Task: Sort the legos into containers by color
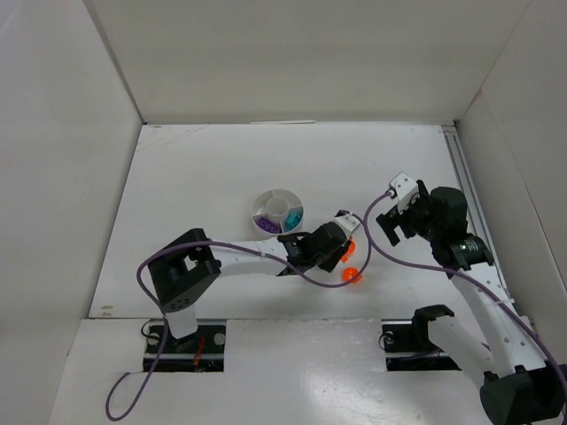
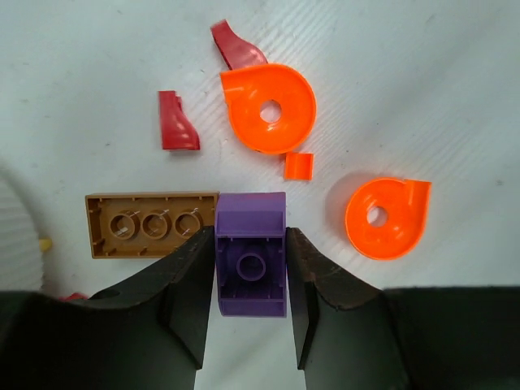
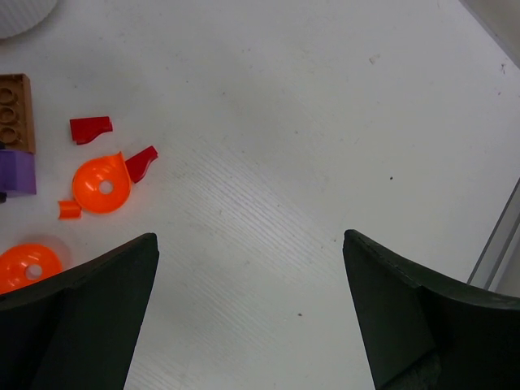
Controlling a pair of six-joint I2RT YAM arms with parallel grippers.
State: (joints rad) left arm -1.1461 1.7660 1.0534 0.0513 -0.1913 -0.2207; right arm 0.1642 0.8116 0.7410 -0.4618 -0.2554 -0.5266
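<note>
On the white worktop, your left pincer pinches a small purple plastic brick (brown plastic plate alongside); your right pincer hangs spread.

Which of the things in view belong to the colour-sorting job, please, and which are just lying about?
Job: purple brick in the left pincer; brown plate; white dish.
Lying about: two red pieces; two orange rounded pieces and a small orange bit; purple cables; metal rail at the right.
</note>
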